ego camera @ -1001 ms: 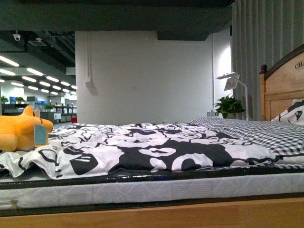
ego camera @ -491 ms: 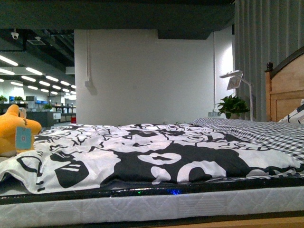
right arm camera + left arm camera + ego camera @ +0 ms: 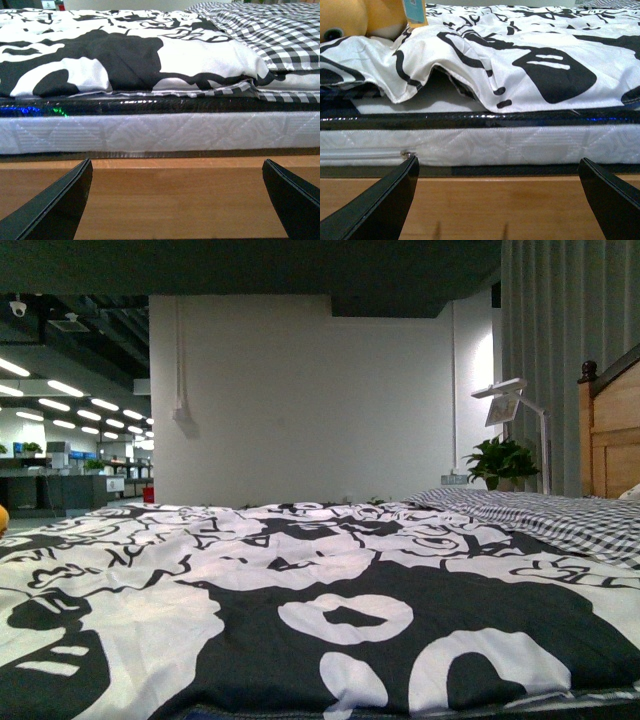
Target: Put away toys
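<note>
The toy, an orange-yellow plush animal (image 3: pixel 350 17) with a glossy black eye and a pale blue tag (image 3: pixel 415 12), lies on the black-and-white duvet (image 3: pixel 520 55) at the corner of the bed. In the front view only a sliver of the toy (image 3: pixel 2 520) shows at the left edge. My left gripper (image 3: pixel 497 200) is open and empty, low in front of the wooden bed frame (image 3: pixel 495 205), below the toy and to one side of it. Facing the same wooden frame (image 3: pixel 175 195) further along the bed, my right gripper (image 3: pixel 177 200) is also open and empty.
A white quilted mattress (image 3: pixel 150 132) with a dark band sits on the frame. A checked sheet (image 3: pixel 560 520) covers the far right of the bed, by a wooden headboard (image 3: pixel 610 435). Behind stand a potted plant (image 3: pixel 500 460), a white lamp (image 3: pixel 505 400) and a white wall.
The front view has moved closer to the bed and higher. The mattress edge has dropped out of sight. Only a sliver of the toy now shows at the left edge of that view.
</note>
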Controlling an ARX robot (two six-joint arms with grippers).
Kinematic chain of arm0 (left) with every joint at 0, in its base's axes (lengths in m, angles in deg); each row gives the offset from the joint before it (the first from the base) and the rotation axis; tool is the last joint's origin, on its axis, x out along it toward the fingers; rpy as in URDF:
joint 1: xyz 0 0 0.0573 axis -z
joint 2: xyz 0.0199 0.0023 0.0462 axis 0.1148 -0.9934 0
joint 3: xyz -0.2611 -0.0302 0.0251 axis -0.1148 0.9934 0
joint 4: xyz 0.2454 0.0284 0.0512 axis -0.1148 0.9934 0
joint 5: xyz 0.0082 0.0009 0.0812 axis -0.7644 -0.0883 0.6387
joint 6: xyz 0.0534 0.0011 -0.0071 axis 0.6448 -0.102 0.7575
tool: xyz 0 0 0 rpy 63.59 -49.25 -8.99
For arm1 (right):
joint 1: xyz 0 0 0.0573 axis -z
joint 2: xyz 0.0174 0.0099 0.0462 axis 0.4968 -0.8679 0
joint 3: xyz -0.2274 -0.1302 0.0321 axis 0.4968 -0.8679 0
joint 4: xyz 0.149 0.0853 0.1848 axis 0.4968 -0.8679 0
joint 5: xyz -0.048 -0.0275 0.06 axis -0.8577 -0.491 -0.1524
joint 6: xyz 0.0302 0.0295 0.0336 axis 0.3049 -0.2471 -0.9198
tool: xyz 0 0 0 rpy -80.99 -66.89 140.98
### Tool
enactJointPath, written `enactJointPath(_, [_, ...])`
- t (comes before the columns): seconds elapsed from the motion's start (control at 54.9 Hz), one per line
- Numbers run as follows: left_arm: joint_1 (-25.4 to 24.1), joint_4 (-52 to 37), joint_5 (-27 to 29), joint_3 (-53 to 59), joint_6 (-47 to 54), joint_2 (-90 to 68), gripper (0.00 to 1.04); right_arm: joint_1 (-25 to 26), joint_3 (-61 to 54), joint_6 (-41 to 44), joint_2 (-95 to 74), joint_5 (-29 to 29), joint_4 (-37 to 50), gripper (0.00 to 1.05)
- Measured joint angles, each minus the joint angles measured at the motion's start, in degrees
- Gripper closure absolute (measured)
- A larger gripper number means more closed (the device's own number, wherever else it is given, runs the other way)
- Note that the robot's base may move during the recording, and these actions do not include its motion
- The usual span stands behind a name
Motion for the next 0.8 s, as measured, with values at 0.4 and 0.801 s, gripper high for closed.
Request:
enactJointPath(0.4, [0.0,0.0,0.02,0.0,0.0,-0.02,0.06,0.0,0.0,0.0,-0.02,0.02,0.0,0.02])
enactJointPath(0.801, [0.0,0.0,0.0,0.0,0.0,-0.02,0.06,0.0,0.0,-0.02,-0.02,-0.33,0.0,0.02])
